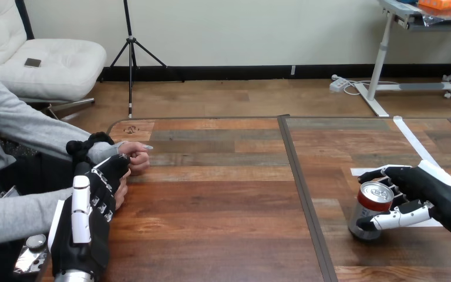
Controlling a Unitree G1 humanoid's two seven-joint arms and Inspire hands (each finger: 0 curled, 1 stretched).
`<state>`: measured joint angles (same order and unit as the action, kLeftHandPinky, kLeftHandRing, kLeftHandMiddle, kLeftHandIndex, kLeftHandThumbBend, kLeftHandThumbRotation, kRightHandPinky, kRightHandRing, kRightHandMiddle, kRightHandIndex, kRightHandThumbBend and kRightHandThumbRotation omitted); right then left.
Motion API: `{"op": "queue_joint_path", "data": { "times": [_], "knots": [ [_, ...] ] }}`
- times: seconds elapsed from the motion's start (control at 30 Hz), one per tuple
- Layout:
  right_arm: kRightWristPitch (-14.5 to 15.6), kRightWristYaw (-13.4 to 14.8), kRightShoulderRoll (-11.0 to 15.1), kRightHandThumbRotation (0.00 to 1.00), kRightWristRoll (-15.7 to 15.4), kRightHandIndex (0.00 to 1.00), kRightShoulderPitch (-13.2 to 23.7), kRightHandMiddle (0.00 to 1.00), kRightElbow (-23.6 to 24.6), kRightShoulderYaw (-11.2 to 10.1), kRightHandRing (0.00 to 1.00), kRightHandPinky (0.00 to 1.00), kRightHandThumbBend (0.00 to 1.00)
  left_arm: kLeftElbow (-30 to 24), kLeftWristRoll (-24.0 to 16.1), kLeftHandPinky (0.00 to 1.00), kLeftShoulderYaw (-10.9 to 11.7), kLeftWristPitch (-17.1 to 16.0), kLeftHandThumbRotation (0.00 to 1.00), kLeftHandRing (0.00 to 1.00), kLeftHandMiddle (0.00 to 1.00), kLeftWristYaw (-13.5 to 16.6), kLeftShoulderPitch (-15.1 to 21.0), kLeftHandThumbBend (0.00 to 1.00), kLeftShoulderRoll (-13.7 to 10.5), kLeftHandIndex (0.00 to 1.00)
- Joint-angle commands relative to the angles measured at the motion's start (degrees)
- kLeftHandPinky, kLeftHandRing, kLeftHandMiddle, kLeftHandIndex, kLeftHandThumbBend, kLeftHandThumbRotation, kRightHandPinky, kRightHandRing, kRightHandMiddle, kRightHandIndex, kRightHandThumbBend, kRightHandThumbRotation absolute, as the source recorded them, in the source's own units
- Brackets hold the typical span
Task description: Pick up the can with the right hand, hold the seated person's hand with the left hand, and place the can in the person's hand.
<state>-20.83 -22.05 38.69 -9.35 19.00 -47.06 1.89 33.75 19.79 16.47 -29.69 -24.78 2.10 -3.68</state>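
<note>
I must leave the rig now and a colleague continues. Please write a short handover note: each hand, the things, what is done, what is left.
Right hand: thumb and fingers curled round the can.
Can: appears to stand on the table, right part, not lifted yet.
Left hand: at the table's left edge, against the person's nearer hand; a real hold cannot be told.
Person's farther hand: just beyond, closed, holding no can.
Done: right hand placed round the can.
Left: confirm the left hold, grasp and lift the can, carry it across, place it in the person's hand.
</note>
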Motion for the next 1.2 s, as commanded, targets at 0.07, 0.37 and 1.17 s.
{"op": "queue_joint_path", "data": {
  "times": [0.07,0.37,1.17],
  "knots": [
    [0.34,0.39,2.21,0.19,-0.04,0.75,2.17,0.7,3.5,-1.43,0.69,0.67,1.0,-2.38,-0.55,0.99,-0.58,-0.65,1.0,0.89,0.81,0.27,2.09,0.46,-0.65,0.71],
    [-0.66,0.39,2.33,0.18,0.16,0.74,2.32,0.69,2.8,-1.79,0.68,0.67,1.0,-2.36,-0.61,0.99,-0.55,-0.72,1.0,0.88,0.81,0.71,2.15,0.46,-0.44,0.7],
    [-1.14,1.62,2.38,0.13,-0.08,0.69,2.6,0.65,2.24,-2.44,0.63,0.61,1.0,-2.22,0.13,0.98,-0.6,-0.53,1.0,0.88,0.82,-0.18,2.28,0.47,-0.46,0.7]
  ]
}}
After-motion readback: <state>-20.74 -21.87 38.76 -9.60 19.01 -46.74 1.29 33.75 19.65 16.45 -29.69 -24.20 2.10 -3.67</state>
